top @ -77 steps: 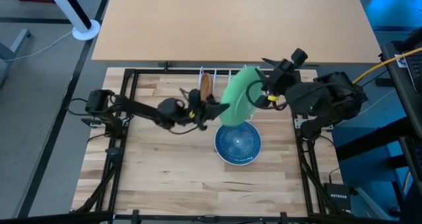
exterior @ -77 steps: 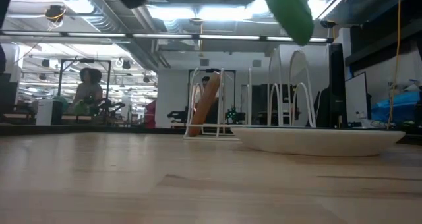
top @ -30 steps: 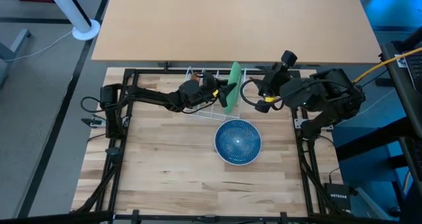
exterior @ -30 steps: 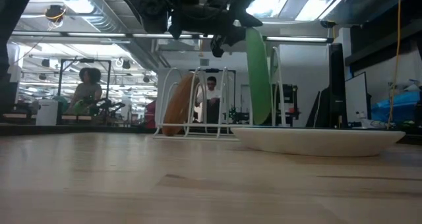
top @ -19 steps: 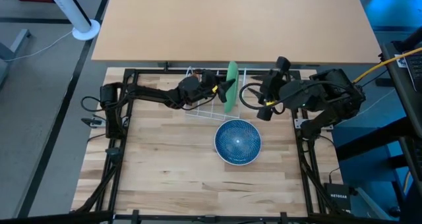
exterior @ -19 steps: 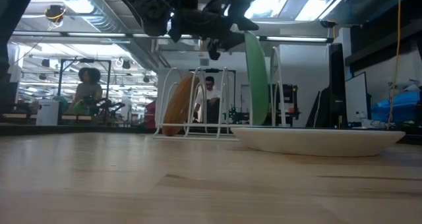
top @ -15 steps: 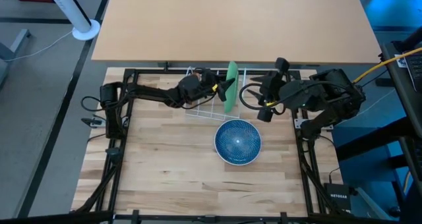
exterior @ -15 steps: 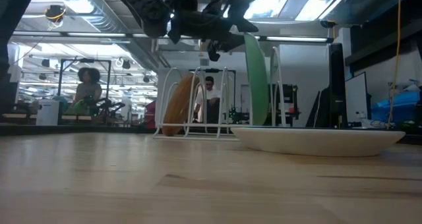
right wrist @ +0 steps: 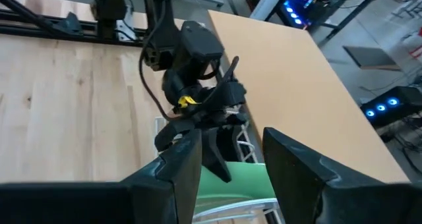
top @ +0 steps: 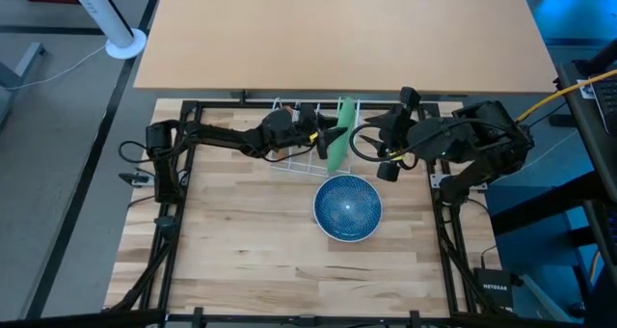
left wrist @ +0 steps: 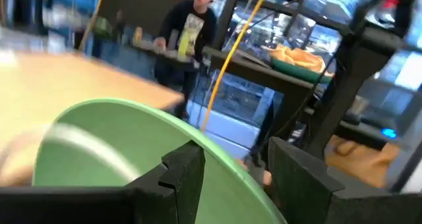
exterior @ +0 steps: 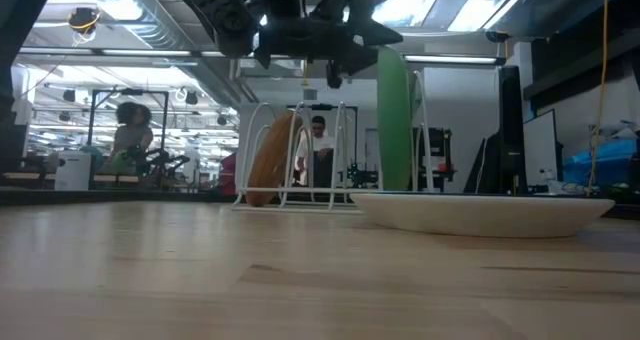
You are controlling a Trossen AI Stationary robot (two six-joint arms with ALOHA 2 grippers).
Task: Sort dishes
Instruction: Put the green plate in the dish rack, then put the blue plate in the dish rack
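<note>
The large green plate (top: 337,137) stands on edge in the white wire rack (top: 289,160), upright in the low view (exterior: 395,120), its lower rim between the wires. A brown plate (exterior: 265,160) leans in a slot further left. My left gripper (left wrist: 234,178) is open, one finger on either side of the green plate's upper rim (left wrist: 227,168), with a gap showing beside the rim. My right gripper (top: 367,140) is open just right of the plate and looks past its rim (right wrist: 231,181). The blue speckled dish (top: 347,207) sits on the table in front of the rack.
A tan board (top: 337,34) lies beyond the rack. Black frame rails (top: 178,174) run along the table's left and right sides. Bare wood (top: 241,251) spreads across the table's near half. A person (exterior: 130,140) is in the room behind.
The green plate has gone from being held tilted in the air to standing upright in the rack. My right gripper has drawn a little toward the table's near edge and toward the plate.
</note>
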